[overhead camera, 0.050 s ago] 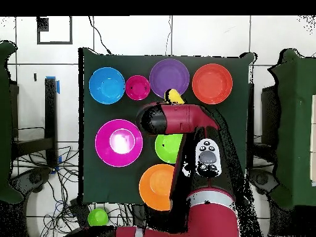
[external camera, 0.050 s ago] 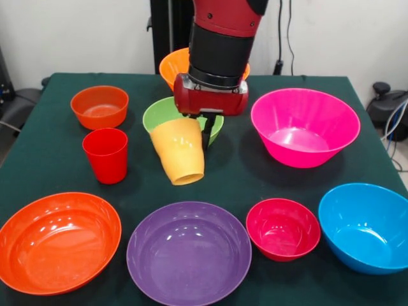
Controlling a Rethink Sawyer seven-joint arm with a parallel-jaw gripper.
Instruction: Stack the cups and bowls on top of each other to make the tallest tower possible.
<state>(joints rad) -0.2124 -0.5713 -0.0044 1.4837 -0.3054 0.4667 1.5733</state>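
One yellow tapered plastic cup (external camera, 0.050 s ago: 178, 152) hangs tilted in the gripper (external camera, 0.050 s ago: 205, 132), its fingers (external camera, 0.050 s ago: 208, 131) clamped on the rim, above the green worktop (external camera, 0.050 s ago: 51, 159), before a green plastic bowl (external camera, 0.050 s ago: 160, 112).

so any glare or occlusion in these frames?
Front view: ceiling-light glints on the purple bowl and big orange bowl; soft shadows under the tilted yellow cup. Overhead view: bright hotspot inside the magenta bowl; the arm hides most of the yellow cup.
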